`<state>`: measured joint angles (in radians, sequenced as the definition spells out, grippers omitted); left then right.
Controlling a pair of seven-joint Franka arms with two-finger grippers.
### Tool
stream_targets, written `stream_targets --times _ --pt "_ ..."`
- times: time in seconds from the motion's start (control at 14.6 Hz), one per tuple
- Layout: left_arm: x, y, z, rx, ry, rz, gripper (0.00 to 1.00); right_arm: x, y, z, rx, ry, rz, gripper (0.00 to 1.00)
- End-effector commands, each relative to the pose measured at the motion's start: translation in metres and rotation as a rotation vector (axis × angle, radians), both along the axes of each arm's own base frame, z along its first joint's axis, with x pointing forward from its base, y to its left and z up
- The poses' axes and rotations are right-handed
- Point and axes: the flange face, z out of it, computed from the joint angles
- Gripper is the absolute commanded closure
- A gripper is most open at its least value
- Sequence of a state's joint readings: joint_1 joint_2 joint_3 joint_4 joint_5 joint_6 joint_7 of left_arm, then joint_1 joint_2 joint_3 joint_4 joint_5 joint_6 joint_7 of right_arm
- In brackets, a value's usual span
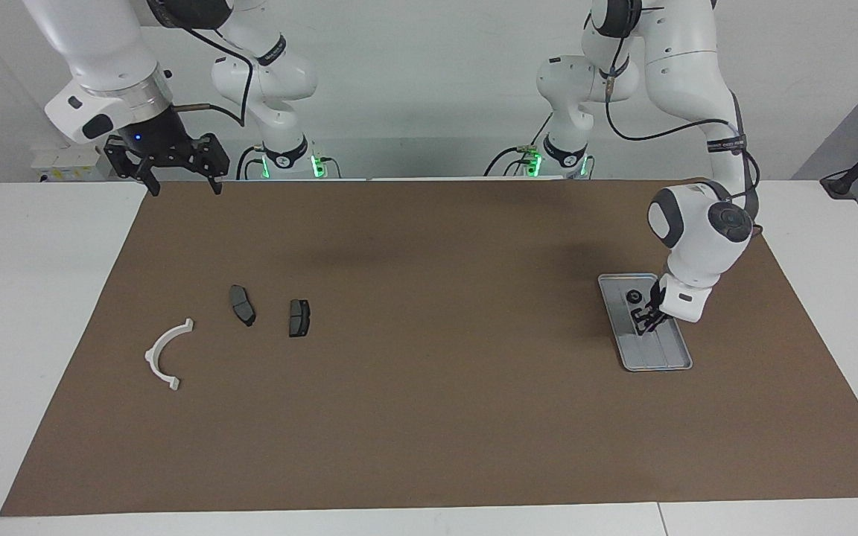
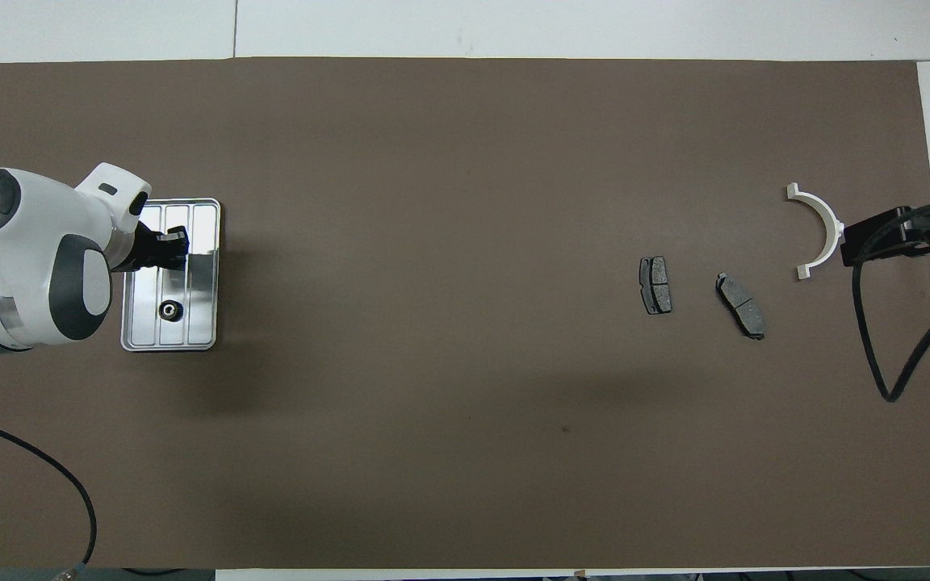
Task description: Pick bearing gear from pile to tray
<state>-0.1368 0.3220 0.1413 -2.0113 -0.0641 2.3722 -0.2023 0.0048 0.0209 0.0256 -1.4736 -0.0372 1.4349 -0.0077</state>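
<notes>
Black bearing gear [image 1: 633, 295] | small, rigid, likely slippery; you pinch its rim | at left end effector [image 1: 646, 320], grip unreadable | right end effector [image 1: 179, 177] waits, spread.

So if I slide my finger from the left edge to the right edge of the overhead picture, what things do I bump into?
Left gripper over the silver tray, with a small black round piece in the tray → first dark pad → second dark pad → white curved bracket → right gripper.
</notes>
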Motion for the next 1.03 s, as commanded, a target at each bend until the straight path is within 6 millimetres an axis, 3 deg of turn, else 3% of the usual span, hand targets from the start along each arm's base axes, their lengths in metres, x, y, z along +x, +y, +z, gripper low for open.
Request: stream_targets --times 0.0,0.14,0.27,0.48,0.76,0.89,0.96 --pt "-0.003 0.003 -0.003 0.002 -0.005 -0.008 0.0 -0.007 -0.001 0.002 0.003 -0.013 0.016 0.0" --pt "0.005 0.003 0.023 -0.004 0.016 -0.007 0.0 -0.007 -0.001 0.003 0.001 -0.014 0.018 0.0" --pt "0.003 0.004 0.077 -0.018 0.053 -0.009 0.0 -0.006 0.0 0.002 0.001 -0.014 0.018 0.0" --pt "-0.027 0.012 0.162 -0.046 0.078 -0.006 0.0 -0.006 0.0 0.003 0.001 -0.018 0.016 0.0" --pt "-0.071 0.016 0.251 -0.027 0.066 -0.029 0.0 -0.006 0.001 0.003 0.0 -0.019 0.018 0.0" --pt "-0.069 0.019 0.277 0.003 0.071 -0.048 0.0 -0.006 0.001 0.003 0.0 -0.019 0.018 0.0" --pt "-0.068 0.026 0.28 0.005 0.064 -0.041 0.0 -0.006 0.001 0.003 -0.001 -0.018 0.018 0.0"
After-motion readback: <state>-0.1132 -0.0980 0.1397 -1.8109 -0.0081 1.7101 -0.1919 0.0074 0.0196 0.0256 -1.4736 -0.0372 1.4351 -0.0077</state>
